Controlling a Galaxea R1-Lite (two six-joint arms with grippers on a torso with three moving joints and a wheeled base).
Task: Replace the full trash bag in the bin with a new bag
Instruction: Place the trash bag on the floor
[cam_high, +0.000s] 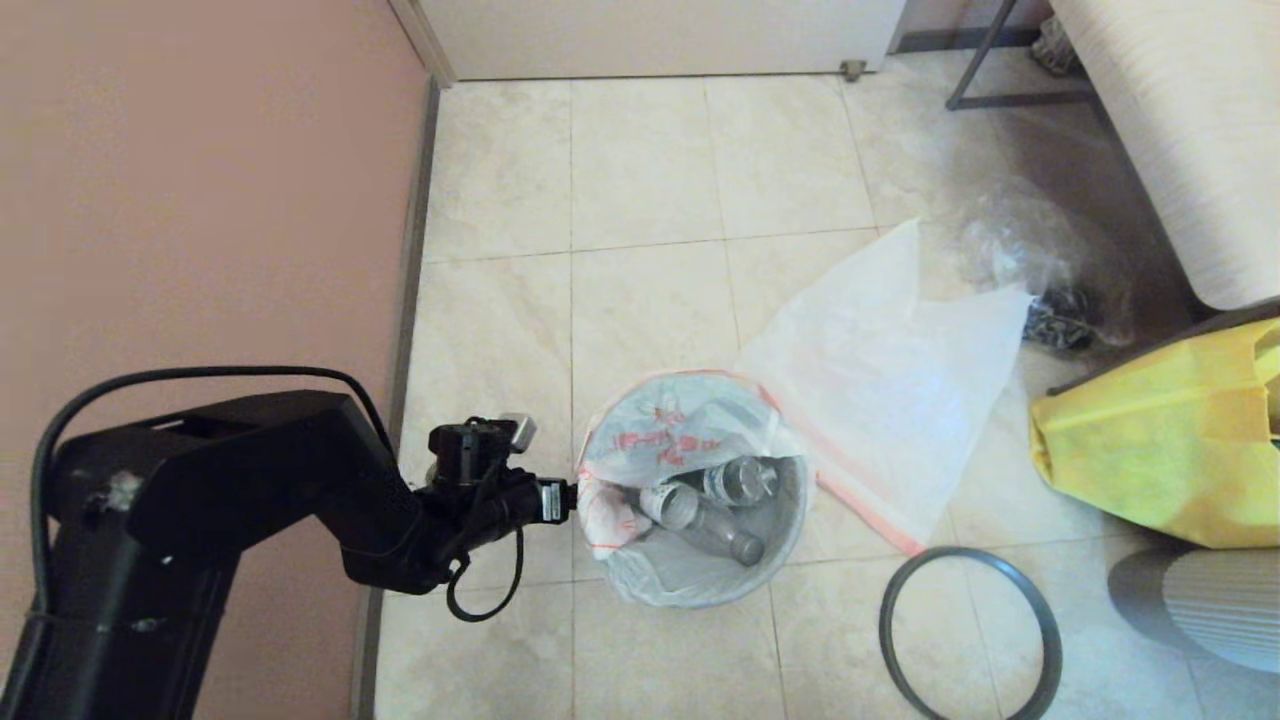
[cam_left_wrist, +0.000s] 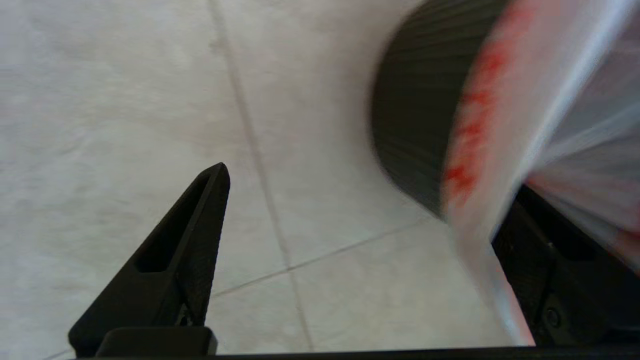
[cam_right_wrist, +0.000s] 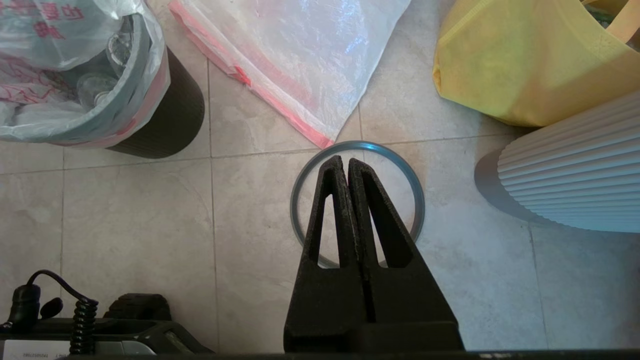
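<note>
Full trash bag (cam_left_wrist: 480, 130) (hem) inside left gripper (cam_left_wrist: 370, 200)

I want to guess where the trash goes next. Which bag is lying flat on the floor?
The white bag with the orange-pink edge, spread flat beside the bin. The red-printed bag sits inside the bin; the yellow bag stands bunched up.

Round dark wastebaskets (cam_high: 790, 520): one
Thin grey hoop rims (cam_high: 1040, 620): one
Plastic bags on or over the floor: four (red-printed (cam_high: 670, 430), milky-white (cam_high: 880, 370), crinkled clear (cam_high: 1030, 250), yellow (cam_high: 1150, 460))
Clear plastic bottles (cam_high: 700, 515): at least two
</note>
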